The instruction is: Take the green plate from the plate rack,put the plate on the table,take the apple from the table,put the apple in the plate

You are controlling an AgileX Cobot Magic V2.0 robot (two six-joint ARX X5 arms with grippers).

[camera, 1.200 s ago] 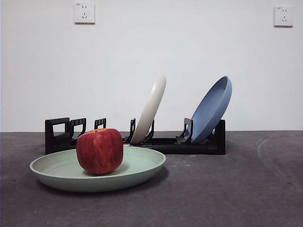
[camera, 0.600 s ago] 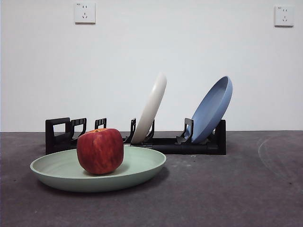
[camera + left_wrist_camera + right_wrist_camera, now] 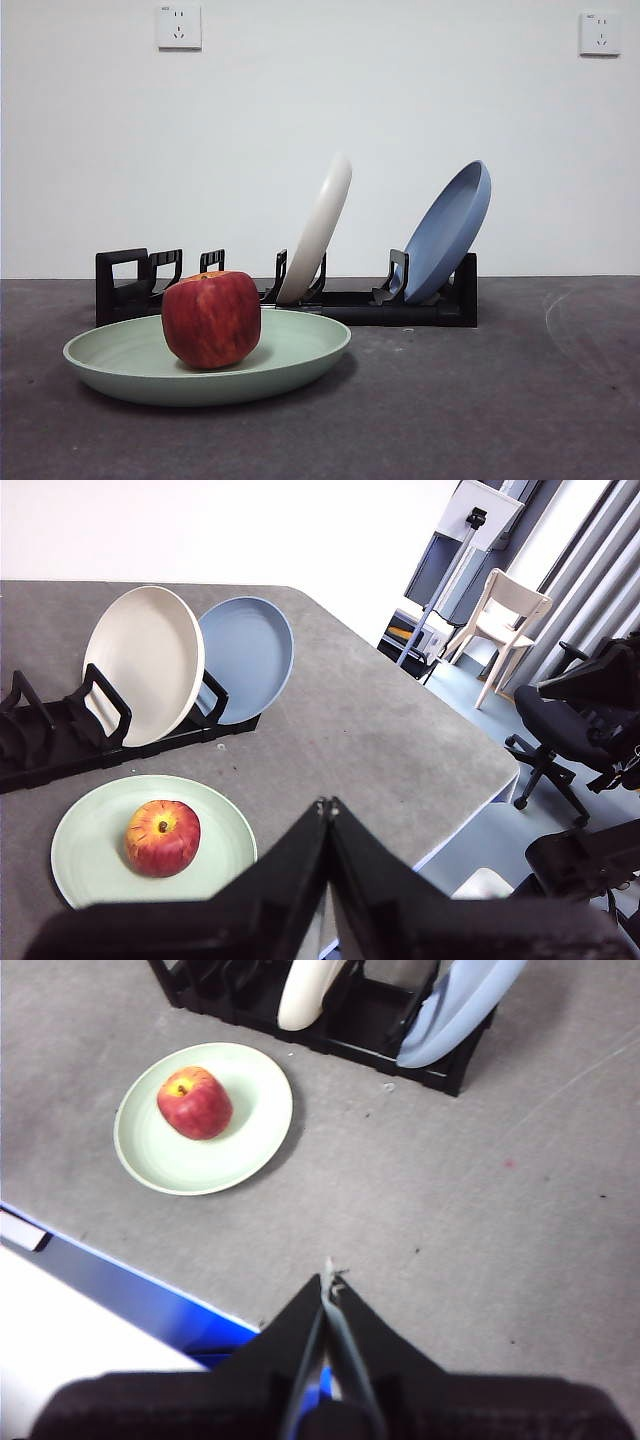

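Apple: streaky red apple (image 3: 211, 319) sits in the pale mint green round plate (image 3: 300, 350), flat on the dark grey table (image 3: 480, 400).
Rack: long black plastic plate rack (image 3: 420, 308) just behind, holding a cream-white plate (image 3: 318, 230) and blue plate (image 3: 448, 230).
Left gripper (image 3: 328, 805): pinched closed, holding nothing, up off the table.
Right gripper (image 3: 327, 1276): same deal, closed and empty.

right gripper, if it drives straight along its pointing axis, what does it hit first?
Probably bare table. The right gripper, fingers shut, points at open grey surface between the green plate and the plate rack, touching neither. Depth is unclear, so it might reach the rack.
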